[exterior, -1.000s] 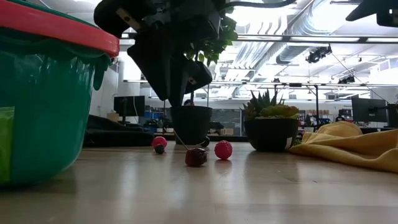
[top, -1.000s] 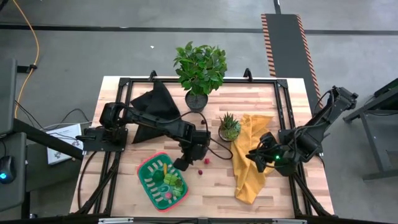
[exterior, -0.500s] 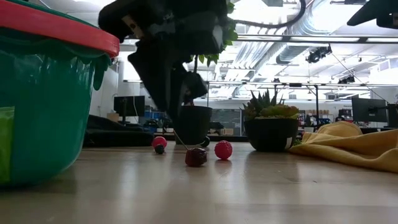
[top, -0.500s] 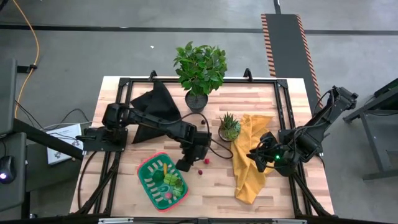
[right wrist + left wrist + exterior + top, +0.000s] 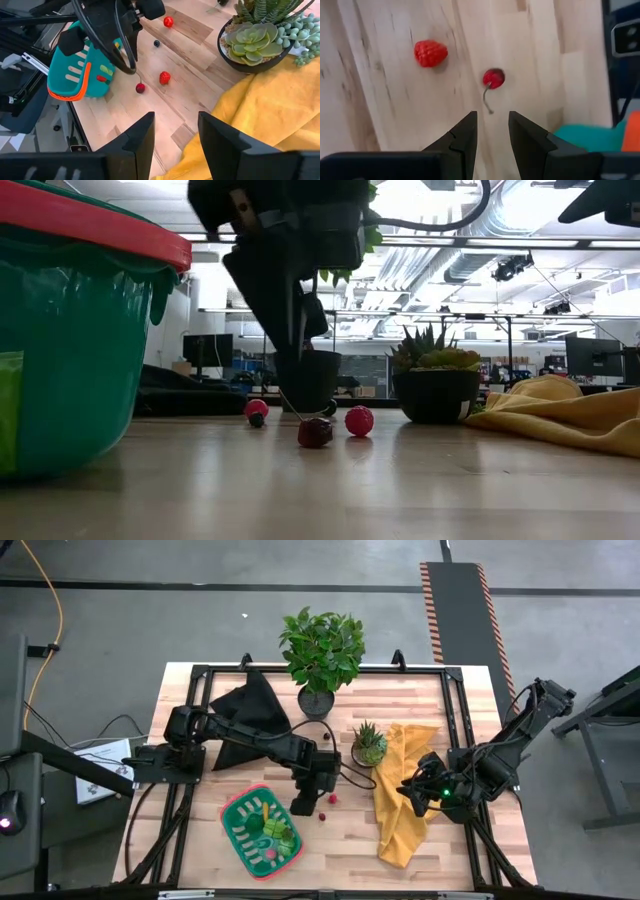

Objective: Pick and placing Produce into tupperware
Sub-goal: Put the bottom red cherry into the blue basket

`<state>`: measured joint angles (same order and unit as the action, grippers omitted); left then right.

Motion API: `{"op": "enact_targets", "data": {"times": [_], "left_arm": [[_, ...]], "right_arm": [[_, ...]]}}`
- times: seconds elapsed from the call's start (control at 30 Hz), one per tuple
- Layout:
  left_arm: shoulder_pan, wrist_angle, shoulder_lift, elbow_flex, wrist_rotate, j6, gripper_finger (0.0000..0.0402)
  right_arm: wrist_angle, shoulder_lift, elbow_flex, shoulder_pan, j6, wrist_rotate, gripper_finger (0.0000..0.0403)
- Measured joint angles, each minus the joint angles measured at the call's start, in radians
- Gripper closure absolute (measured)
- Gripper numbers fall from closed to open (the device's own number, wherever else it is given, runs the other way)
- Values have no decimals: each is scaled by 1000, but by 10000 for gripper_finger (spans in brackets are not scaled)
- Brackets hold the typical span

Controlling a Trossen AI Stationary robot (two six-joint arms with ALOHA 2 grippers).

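The tupperware (image 5: 232, 806), green with a red rim, sits near the table's near edge and holds several green, yellow and pink toy pieces (image 5: 273, 831). On the wood to its right lie a dark red cherry (image 5: 493, 78) with a thin stem and a red strawberry (image 5: 430, 53). A red ball (image 5: 168, 21) and a small dark berry (image 5: 156, 43) lie farther back. My left gripper (image 5: 492, 125) is open and hovers just right of the tupperware, short of the cherry (image 5: 322, 815). My right gripper (image 5: 175, 125) is open and waits above the yellow cloth.
A spiky potted plant (image 5: 369, 743) stands right of the fruit and a yellow cloth (image 5: 405, 802) lies beyond it. A large leafy plant (image 5: 322, 652) and a black cloth (image 5: 245, 710) occupy the far side. Bare wood shows around the cherry and strawberry.
My left gripper has barely moved beside the tupperware, staying open. The fruit and the right arm have kept still.
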<state>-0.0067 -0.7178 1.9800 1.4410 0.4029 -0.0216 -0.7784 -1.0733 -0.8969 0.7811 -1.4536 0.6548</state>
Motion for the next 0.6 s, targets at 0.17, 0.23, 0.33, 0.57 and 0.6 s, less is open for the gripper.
{"op": "enact_targets", "data": {"times": [0.17,0.23,0.33,0.57,0.6], "left_arm": [[0,30,0,0,29,-59,302],[0,29,0,0,31,-65,302],[0,29,3,0,31,-70,302],[0,6,6,41,24,-62,302],[0,7,6,56,14,-58,302]], "right_arm": [[0,0,0,0,6,0,261],[0,0,0,0,7,0,261],[0,0,0,0,11,0,261],[1,0,1,0,19,0,261],[1,0,1,0,21,0,261]]}}
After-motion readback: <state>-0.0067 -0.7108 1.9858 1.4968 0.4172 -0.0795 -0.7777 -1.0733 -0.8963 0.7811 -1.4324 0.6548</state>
